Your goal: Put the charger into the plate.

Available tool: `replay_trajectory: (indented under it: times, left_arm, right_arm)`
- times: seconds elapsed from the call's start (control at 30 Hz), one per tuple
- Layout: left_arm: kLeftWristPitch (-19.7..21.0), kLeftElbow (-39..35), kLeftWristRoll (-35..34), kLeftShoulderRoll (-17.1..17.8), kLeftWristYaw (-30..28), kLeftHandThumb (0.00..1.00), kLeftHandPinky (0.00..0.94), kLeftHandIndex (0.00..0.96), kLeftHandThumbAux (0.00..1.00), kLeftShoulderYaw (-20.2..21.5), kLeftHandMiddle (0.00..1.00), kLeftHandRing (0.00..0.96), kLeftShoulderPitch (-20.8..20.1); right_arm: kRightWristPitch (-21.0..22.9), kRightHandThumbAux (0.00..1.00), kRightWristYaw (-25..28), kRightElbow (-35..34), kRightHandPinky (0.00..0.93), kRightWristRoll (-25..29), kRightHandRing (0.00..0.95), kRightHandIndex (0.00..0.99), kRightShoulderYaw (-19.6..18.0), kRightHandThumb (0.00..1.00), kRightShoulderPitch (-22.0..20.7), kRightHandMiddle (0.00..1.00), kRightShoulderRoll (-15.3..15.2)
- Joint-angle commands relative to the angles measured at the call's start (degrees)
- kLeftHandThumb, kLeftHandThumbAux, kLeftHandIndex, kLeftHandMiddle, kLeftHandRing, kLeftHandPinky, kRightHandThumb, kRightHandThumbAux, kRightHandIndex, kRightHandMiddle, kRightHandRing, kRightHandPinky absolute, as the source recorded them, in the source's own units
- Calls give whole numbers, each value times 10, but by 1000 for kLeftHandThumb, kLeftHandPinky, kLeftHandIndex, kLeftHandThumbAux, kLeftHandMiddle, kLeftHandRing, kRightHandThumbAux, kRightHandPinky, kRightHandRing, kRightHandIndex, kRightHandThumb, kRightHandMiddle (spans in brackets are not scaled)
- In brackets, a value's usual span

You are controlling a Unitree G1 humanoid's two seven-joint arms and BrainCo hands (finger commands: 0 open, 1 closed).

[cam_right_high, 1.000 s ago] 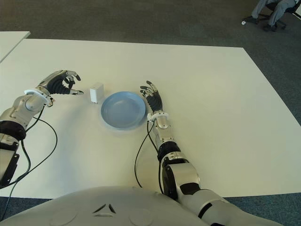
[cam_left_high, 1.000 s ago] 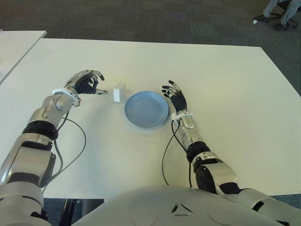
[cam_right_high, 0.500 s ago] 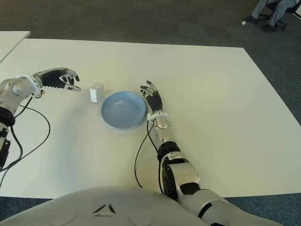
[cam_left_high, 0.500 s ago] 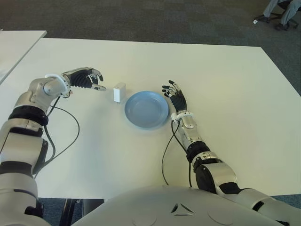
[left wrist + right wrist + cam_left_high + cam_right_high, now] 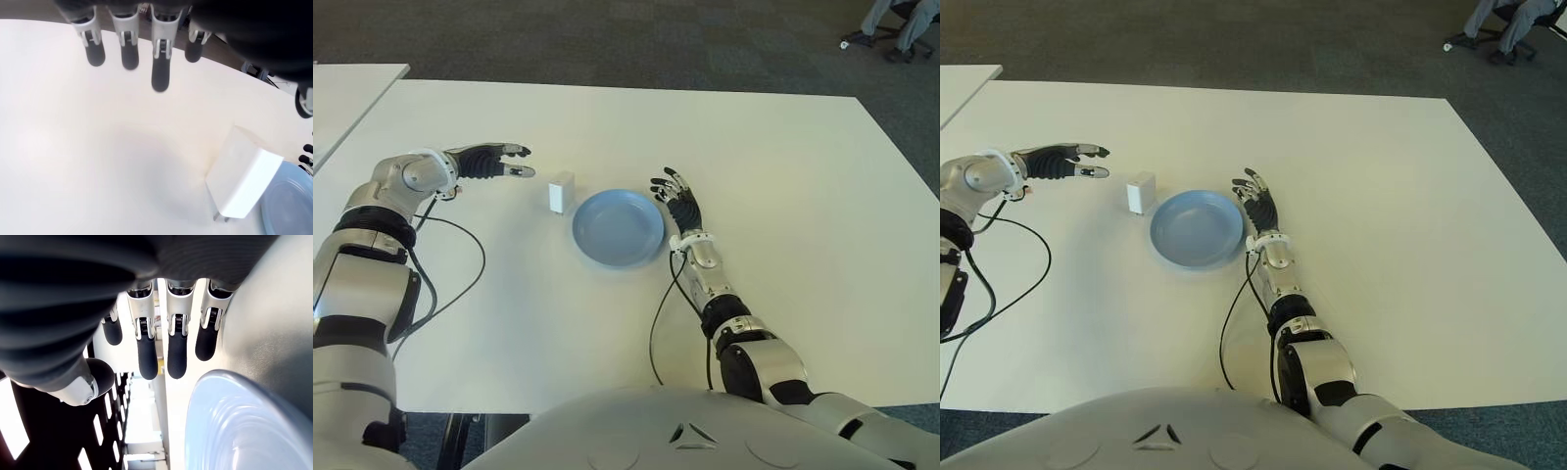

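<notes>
Fingers (image 5: 514, 151) of the left hand (image 5: 489, 162) reach out straight and empty in the left eye view, held at nine o'clock from a white charger (image 5: 562, 192) and apart from it; the charger stands upright on the white table (image 5: 783, 176), just beside the nine-o'clock edge of a blue plate (image 5: 618, 227), which holds nothing. At the plate's three o'clock edge shows the right hand (image 5: 680, 208), its fingers spread and gripping nothing, a black cable (image 5: 662, 313) trailing along its forearm. From the right eye view, the same layout holds: left hand (image 5: 1058, 162), charger (image 5: 1141, 192), plate (image 5: 1197, 229) and right hand (image 5: 1258, 207) in a row across the table. Seen from the left wrist view, four fingertips (image 5: 160, 78) hang extended over the bare tabletop, with the charger (image 5: 243, 180) beyond them beside the plate's rim (image 5: 288, 200). Close up in the right wrist view, the right hand's fingers (image 5: 177, 350) extend straight, clear of the plate's edge (image 5: 230, 421) beside them.
</notes>
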Motion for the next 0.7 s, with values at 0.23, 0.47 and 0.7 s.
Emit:
replay_trajectory:
  times: [0.23,0.47,0.7]
  left_arm:
    - [-8,6,8,-9,-8,585,0,31,204,-10,0,0,-9]
    - [-6,7,20,-15,7,573,0,27,207,-20,0,0,-12]
    - [-18,7,44,-16,49,543,0,2,203,-42,0,0,-14]
  right_arm:
    - [23,591,6,12,225,-6,271,120,5,0,31,298,0]
    - [21,594,11,9,222,-7,271,127,7,0,32,298,-1]
    - [21,598,12,6,224,-9,272,134,9,0,33,298,-1]
